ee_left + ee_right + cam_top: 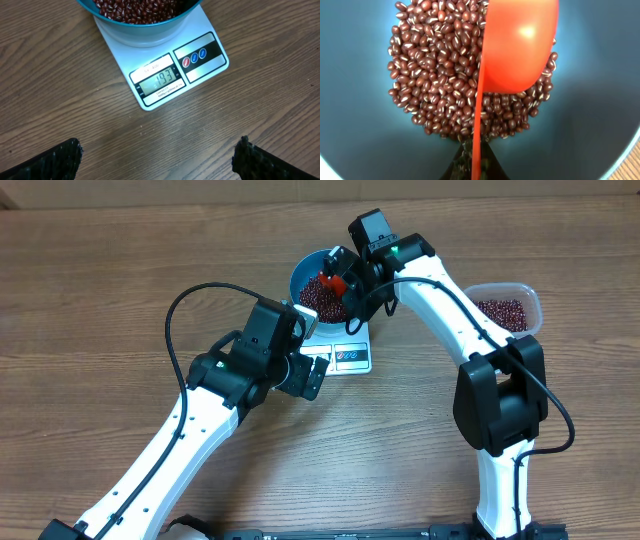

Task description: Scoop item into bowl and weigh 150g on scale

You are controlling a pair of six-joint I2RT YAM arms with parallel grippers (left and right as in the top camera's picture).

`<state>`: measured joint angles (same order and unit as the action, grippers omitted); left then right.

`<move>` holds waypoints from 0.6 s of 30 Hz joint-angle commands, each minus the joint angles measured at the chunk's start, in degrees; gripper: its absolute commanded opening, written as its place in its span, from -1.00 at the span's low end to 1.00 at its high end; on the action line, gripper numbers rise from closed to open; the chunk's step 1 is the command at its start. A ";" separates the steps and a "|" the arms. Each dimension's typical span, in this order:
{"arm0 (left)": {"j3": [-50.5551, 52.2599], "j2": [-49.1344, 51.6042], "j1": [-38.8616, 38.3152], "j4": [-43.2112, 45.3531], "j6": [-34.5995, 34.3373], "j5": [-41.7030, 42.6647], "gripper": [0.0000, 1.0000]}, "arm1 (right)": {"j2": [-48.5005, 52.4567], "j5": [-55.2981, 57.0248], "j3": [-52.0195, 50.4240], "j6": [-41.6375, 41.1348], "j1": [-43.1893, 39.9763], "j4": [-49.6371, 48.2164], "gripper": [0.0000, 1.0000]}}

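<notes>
Gripping a red scoop [517, 45] by its thin handle in the closed jaws of the right gripper [472, 162]; long axis straight out from the jaws, cup rolled on edge just above the red beans [435, 75] heaped in the blue bowl [355, 125] directly beneath. Resting on the white kitchen scale [200, 70], display [159, 79] reading 193, judged over target, so beans to come out. Hovering near the scale with left gripper [157, 160] jaws wide apart and empty; right arm nearer the bowl.

A: Supporting surface?
B: Wood-grain table [110, 290].
A: Items resting directly on it?
B: White scale [352, 345] near centre; clear tub [534, 308] to the right, well apart from the scale.
</notes>
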<state>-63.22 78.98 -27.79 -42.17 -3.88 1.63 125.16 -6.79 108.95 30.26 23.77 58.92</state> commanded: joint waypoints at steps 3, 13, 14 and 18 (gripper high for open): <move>0.17 0.09 -0.37 0.04 1.33 -0.17 0.99 | 0.31 -2.67 5.40 -0.42 -0.07 2.62 -0.93; 0.17 0.09 -0.37 0.04 1.33 -0.17 0.99 | 0.28 -4.46 10.54 -0.44 -0.85 8.20 -0.93; 0.17 0.09 -0.37 0.04 1.33 -0.17 0.99 | 0.22 -4.55 10.73 -0.44 -0.98 8.76 -0.92; 0.17 0.09 -0.37 0.04 1.31 -0.17 0.99 | 0.17 -4.92 11.63 -1.99 -1.53 10.91 -0.93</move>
<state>-63.22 78.98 -27.79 -42.17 -3.90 1.63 125.16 -10.55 117.99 29.80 23.16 69.08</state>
